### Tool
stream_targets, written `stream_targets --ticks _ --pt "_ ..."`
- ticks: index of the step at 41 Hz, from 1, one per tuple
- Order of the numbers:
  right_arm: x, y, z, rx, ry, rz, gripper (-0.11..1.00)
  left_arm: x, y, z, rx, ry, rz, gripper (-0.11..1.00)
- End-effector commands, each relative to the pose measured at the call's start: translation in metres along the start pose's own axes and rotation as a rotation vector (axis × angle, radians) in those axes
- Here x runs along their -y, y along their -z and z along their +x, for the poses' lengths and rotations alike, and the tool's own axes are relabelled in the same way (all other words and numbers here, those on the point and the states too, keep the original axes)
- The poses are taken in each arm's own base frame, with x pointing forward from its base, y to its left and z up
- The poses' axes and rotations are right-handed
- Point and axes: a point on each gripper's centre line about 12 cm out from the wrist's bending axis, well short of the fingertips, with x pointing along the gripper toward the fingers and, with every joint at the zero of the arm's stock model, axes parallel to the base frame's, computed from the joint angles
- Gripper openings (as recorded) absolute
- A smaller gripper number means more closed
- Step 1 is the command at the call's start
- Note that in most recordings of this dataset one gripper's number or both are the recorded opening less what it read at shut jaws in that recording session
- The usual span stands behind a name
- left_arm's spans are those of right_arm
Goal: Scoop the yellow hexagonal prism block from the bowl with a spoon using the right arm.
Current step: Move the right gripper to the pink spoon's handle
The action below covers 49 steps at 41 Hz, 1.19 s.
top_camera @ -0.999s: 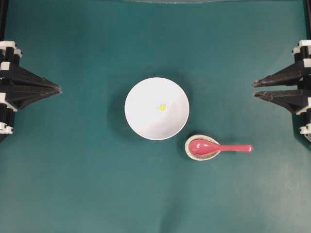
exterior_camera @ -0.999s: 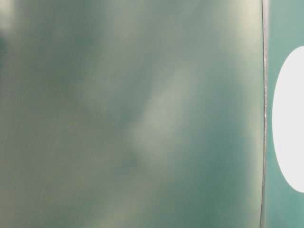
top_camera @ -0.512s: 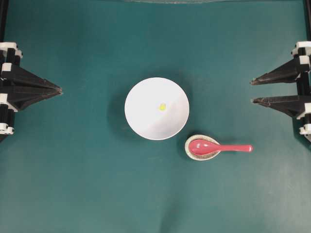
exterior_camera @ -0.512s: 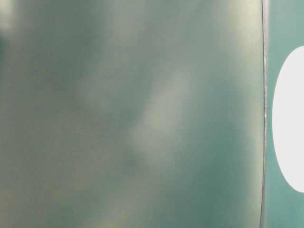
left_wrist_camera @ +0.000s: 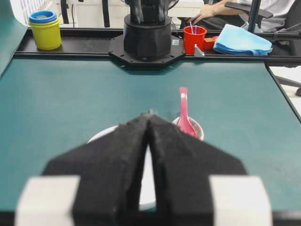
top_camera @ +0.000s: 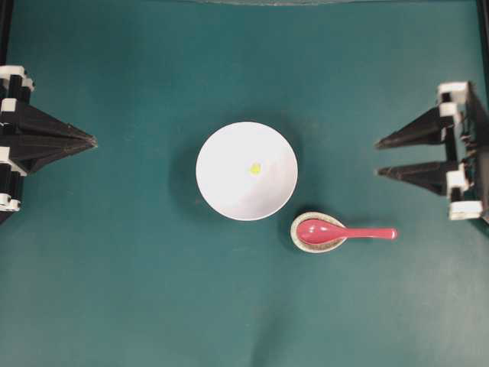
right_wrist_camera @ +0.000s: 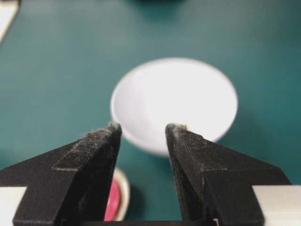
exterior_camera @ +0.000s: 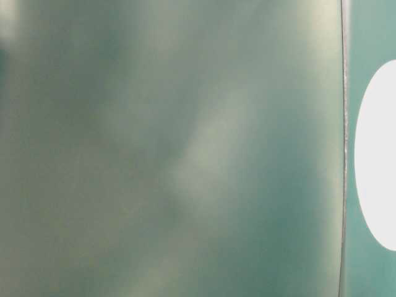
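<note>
The white bowl [top_camera: 229, 187] sits mid-table with the tiny yellow block [top_camera: 255, 168] inside it. The pink-red spoon [top_camera: 344, 232] lies right of and below the bowl, with its bowl end in a speckled oval rest [top_camera: 294, 235] and its handle pointing right. My right gripper [top_camera: 379, 158] is open and empty, above and right of the spoon's handle. In the right wrist view my right gripper [right_wrist_camera: 142, 127] frames the bowl [right_wrist_camera: 174, 94], with the spoon [right_wrist_camera: 111, 205] low behind the left finger. My left gripper [top_camera: 93, 141] is shut and empty at the left edge. In its wrist view my left gripper [left_wrist_camera: 149, 114] is in front of the bowl.
The table-level view is a blur, with only a white oval [exterior_camera: 377, 154] at its right edge. Beyond the far table edge the left wrist view shows the other arm's base [left_wrist_camera: 147, 40], stacked yellow and blue cups [left_wrist_camera: 43, 30], a red cup [left_wrist_camera: 194, 38] and a blue cloth [left_wrist_camera: 242, 42].
My right gripper has opened wider and moved left, toward the middle of the table. The left gripper, bowl, block and spoon have not moved.
</note>
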Motion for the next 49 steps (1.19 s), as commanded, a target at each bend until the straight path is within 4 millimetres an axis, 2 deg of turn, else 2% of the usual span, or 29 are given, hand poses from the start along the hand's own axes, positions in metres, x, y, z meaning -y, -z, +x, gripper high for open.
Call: stream_targets --ticks 1,22,49 --pt "-0.004 0.005 0.005 0.004 -0.017 0.002 0.5 0.0 -0.012 0.003 0.032 0.002 0.001 0.03" --pt "-0.026 0.068 0.027 -0.033 -0.077 0.082 0.5 0.0 -0.012 0.002 0.029 0.002 0.001 0.03" --pt "-0.049 0.125 0.043 -0.098 -0.031 0.128 0.5 0.0 -0.012 0.002 0.029 0.002 0.011 0.03"
